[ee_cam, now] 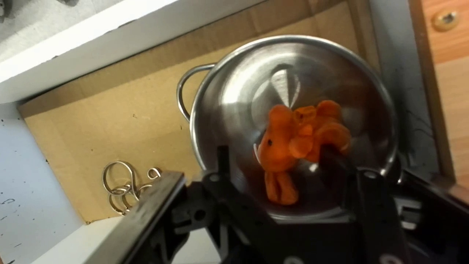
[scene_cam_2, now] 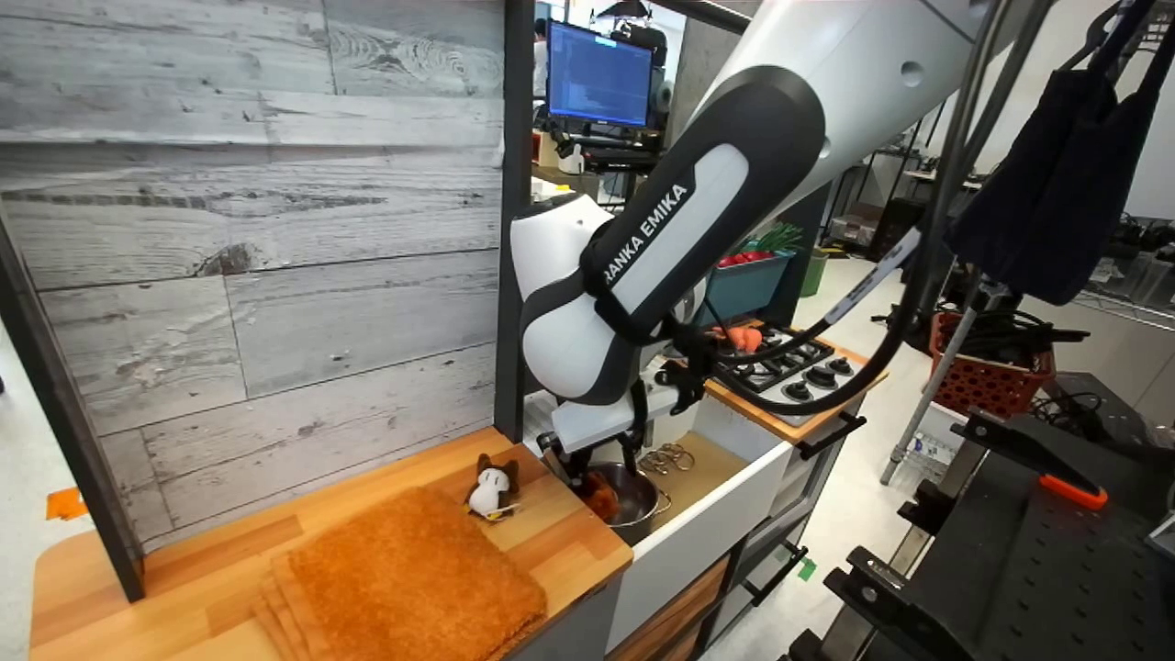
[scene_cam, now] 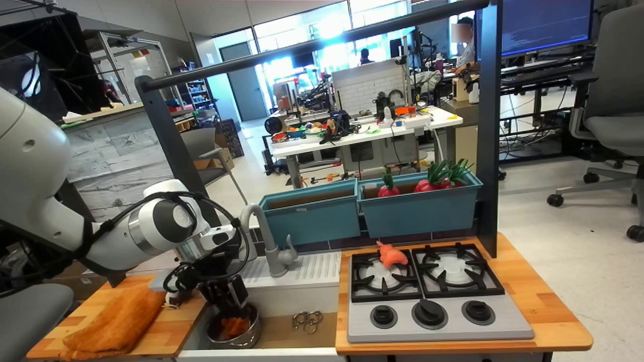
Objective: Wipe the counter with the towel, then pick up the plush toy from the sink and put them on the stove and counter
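An orange plush toy [ee_cam: 280,146] lies on its side in a metal pot [ee_cam: 238,80] inside the sink [scene_cam: 312,296]. My gripper [ee_cam: 274,152] is open above the pot, its fingers spread on either side of the toy's head. The right finger overlaps the toy's body; I cannot tell if they touch. The orange towel [scene_cam_2: 413,569] lies folded on the left part of the counter [scene_cam_2: 220,532]. A black-and-white plush toy [scene_cam_2: 493,491] sits beside it. A coral plush toy [scene_cam: 392,255] rests on the back left burner of the stove [scene_cam: 437,332].
Metal rings [scene_cam: 307,321] lie on the brown sink floor right of the pot. A grey faucet [scene_cam: 274,251] stands behind the sink. Blue planters [scene_cam: 312,216] hang behind, one with red vegetables [scene_cam: 427,185]. A dark post [scene_cam: 488,151] rises behind the stove.
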{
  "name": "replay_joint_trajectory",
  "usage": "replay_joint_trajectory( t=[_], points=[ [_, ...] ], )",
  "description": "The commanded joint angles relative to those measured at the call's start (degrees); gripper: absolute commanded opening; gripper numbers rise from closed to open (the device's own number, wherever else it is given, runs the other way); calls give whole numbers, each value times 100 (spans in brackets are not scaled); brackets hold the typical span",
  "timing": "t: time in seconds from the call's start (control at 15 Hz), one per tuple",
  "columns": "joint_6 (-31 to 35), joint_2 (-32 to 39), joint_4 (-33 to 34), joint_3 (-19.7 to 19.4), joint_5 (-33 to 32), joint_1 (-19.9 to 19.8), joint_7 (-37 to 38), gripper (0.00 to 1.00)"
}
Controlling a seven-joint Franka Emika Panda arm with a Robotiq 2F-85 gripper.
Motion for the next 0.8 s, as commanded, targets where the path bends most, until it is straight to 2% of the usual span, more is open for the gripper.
replay_joint_trajectory(
  t=[0.0, 0.13, 0.27, 0.67, 0.73],
  points=[
    [-106, 294, 377, 168, 144, -71, -146, 93],
    [57, 335, 349, 186, 153, -103, -180, 100],
    [280, 391, 325, 178, 165, -120, -145, 100],
    [337, 539, 468, 219, 209, -106, -173, 100],
    [351, 504, 440, 219, 198, -93, -189, 85]
  ],
)
